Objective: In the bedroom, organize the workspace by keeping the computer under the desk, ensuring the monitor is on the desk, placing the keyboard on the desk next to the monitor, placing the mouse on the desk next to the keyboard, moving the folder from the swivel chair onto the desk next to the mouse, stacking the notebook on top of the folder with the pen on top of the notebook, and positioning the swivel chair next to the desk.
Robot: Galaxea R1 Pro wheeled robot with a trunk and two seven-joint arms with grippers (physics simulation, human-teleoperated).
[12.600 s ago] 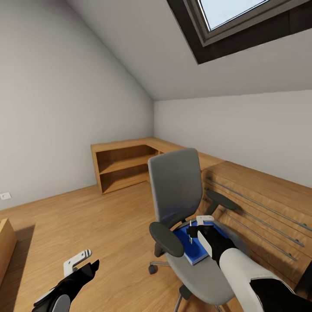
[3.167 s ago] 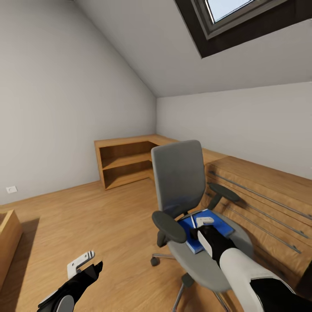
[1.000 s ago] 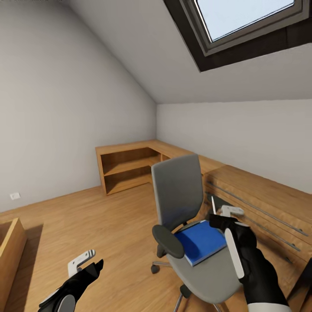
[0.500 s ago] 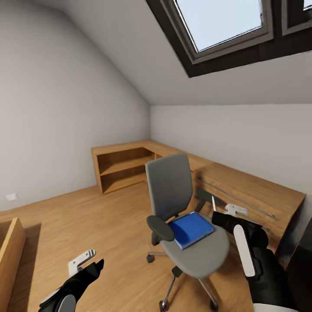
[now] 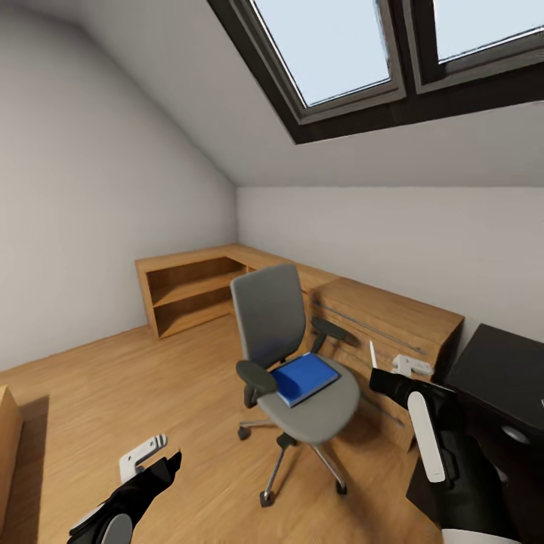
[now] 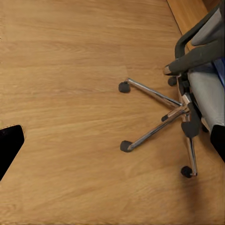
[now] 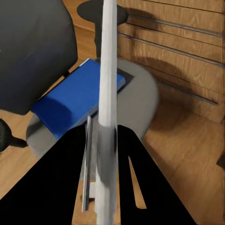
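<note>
The swivel chair [image 5: 268, 310] stands mid-floor, grey with chrome legs [image 6: 180, 110]. On its seat lies the blue folder [image 5: 304, 375], also under my right wrist [image 7: 70, 101]. My right gripper [image 5: 389, 372] hangs right of the chair, apart from it, shut on the pen [image 5: 372, 353], a thin light-grey stick between the black fingers [image 7: 136, 178]. A thin grey strip runs beside it; I cannot tell what it is. A corner of the black desk [image 5: 502, 370] shows at far right. My left gripper [image 5: 143, 461] hangs open over bare floor, low left.
Low light-wood shelving [image 5: 189, 291] lines the far corner. A wooden cabinet with metal rails [image 5: 378, 317] stands right behind the chair. A wooden bed edge [image 5: 6, 423] is at far left. Open wood floor [image 6: 70, 70] spreads left of the chair.
My right gripper has lifted off the chair seat with the pen, leaving the folder there. The camera then swung right and drew back, bringing the black desk into view. The left arm is still.
</note>
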